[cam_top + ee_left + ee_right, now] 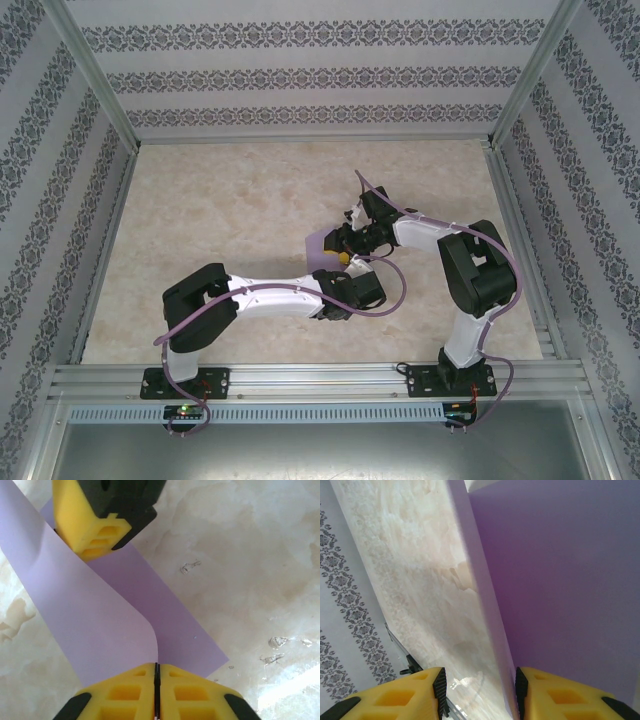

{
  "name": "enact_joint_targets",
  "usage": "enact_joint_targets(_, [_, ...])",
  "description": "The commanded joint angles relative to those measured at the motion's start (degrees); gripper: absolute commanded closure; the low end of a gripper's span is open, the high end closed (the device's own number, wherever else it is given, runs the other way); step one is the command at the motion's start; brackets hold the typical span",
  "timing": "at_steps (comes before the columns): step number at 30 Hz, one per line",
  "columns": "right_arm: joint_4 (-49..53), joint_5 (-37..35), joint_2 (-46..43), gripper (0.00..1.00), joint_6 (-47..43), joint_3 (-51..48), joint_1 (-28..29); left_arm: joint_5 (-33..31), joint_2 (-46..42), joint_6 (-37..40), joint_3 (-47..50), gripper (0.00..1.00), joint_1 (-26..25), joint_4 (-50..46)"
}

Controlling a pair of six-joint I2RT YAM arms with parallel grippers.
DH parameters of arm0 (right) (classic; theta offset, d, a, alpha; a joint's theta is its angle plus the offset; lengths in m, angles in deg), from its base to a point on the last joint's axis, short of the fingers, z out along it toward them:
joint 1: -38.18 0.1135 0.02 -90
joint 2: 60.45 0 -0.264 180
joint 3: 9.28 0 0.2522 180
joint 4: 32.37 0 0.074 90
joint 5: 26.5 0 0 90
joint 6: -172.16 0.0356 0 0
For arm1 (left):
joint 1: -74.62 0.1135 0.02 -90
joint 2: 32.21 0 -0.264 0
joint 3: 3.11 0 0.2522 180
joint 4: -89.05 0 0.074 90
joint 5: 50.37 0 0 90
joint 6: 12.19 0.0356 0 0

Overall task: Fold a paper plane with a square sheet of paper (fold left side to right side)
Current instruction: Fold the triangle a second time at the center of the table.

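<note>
Tightly pressed together, the yellow fingers of the left gripper [156, 669] pinch one edge of the square sheet of paper [100, 610]. They lift that side off the table [240, 555], so it curls up and over in a soft bend. Beneath the raised flap, the rest of the lilac sheet lies flat on the marbled surface as a long band running away from the fingers.

At the far end of that band, the right gripper [480, 676] stands with its jaws apart, a clear gap between the two pads. Seen from the left wrist, one of its yellow fingers [92, 530] comes down onto the paper; whether it presses or merely touches cannot be told. From the right wrist, the purple sheet lies beside the right-hand pad, its pale edge running down into the gap.

From above, both grippers meet over the paper near the middle of the table, slightly right of centre. The left arm reaches in from the lower left and the right arm bends in from the right. Grey-patterned wallpaper [300, 75] lines the enclosure behind an aluminium frame [310, 385].
</note>
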Motion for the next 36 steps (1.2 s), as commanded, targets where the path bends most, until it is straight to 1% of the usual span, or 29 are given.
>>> enact_joint_targets(1, [2.6,-1.1,-0.3,0.57,-1.7,1.9,0.5,-1.1,-2.1,-0.1,0.4,0.92,-0.5,-1.0])
enact_joint_targets(4, [3.1,-1.5,-0.3,0.57,-2.3,2.1,0.5,-0.8,-2.3,0.0,0.3,0.91,-0.5,-0.7])
enact_joint_targets(8, [2.8,-1.3,0.0,0.57,-2.2,2.0,0.6,0.2,-2.5,0.1,0.4,0.83,-0.5,-0.2])
enact_joint_targets(12, [2.8,-1.2,0.1,0.57,-2.2,2.2,0.6,0.7,-3.1,0.2,0.7,0.83,-0.5,0.3])
enact_joint_targets(16, [3.4,-1.5,0.2,0.57,-2.6,2.5,0.5,0.7,-4.0,0.0,1.0,0.9,-0.5,0.0])
enact_joint_targets(21, [3.4,-2.9,-0.7,0.55,-2.8,2.7,0.0,2.6,-5.6,-0.4,2.3,1.0,0.2,1.2])
enact_joint_targets(26, [2.4,-5.0,-3.6,0.49,-3.0,2.8,-1.5,5.5,-7.9,-0.7,4.5,1.0,1.4,3.9])
enact_joint_targets(29, [1.0,-6.2,-5.9,0.46,-2.7,2.6,-3.0,8.4,-9.5,-1.1,6.4,1.0,2.4,6.9])
enact_joint_targets(31, [-0.2,-6.7,-7.8,0.45,-2.4,2.2,-4.5,10.8,-10.5,-1.7,8.1,1.0,3.5,9.0])
enact_joint_targets(36, [-2.2,-7.6,-13.5,0.42,-2.6,-0.2,-7.5,14.0,-12.7,-2.6,10.9,1.0,5.6,12.6])
